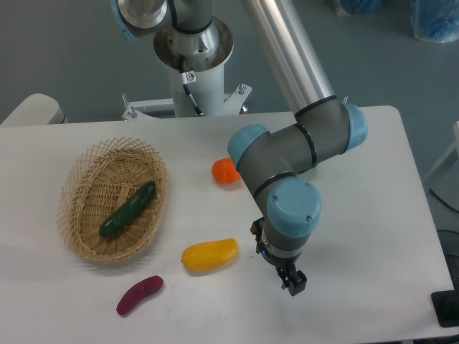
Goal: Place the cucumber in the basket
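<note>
Cucumber (128,209), dark green and slightly curved, lies inside the basket (77,233), running on a diagonal from the lower left of the woven floor up toward the upper right, clear of the flared open-weave rim. The oval wicker basket sits on the left part of the white desk (373,215). Just beyond its lower right edge, on the bare desk, rests a yellow vegetable (209,255), rounded and oblong, and below the basket, nearer the front edge, lies a purple curved vegetable (139,294); neither touches the basket. An orange-red round vegetable (224,171) sits near the middle of the desk, partly hidden behind the blue-capped elbow of the arm (287,161). The arm descends from its pedestal behind the desk, bends across the centre, and ends in a wrist pointing downward over the front right of the desk, well apart from the basket and to the right of the yellow vegetable. The tool (293,282) is a small dark shape under that wrist, well above the desk surface and holding nothing visible; it is too small and dark to show whether its fingers are spread or pressed together, so I cannot tell. A grey floor shows behind the desk, with blue objects (434,16) at the top right corner.
</note>
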Robot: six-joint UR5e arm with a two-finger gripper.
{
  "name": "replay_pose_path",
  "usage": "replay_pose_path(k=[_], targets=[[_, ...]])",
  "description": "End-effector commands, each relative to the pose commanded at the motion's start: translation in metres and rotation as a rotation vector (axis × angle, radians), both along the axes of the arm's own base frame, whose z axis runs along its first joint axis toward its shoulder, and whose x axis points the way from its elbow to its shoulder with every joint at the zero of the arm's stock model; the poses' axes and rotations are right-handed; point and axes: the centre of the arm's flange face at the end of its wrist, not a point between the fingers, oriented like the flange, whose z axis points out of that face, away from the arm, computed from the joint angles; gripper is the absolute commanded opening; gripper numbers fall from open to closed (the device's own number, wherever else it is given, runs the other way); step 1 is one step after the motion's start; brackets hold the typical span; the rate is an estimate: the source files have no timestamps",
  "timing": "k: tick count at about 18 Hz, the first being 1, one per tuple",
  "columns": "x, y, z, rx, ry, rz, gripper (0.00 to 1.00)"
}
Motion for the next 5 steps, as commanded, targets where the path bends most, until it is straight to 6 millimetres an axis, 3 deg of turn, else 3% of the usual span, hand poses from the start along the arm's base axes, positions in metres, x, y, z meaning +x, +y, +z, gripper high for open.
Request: replay_pose_path(k=[5], targets=[[0.0041, 0.0009, -0.0012, -0.002, -0.002, -0.005, 1.0]])
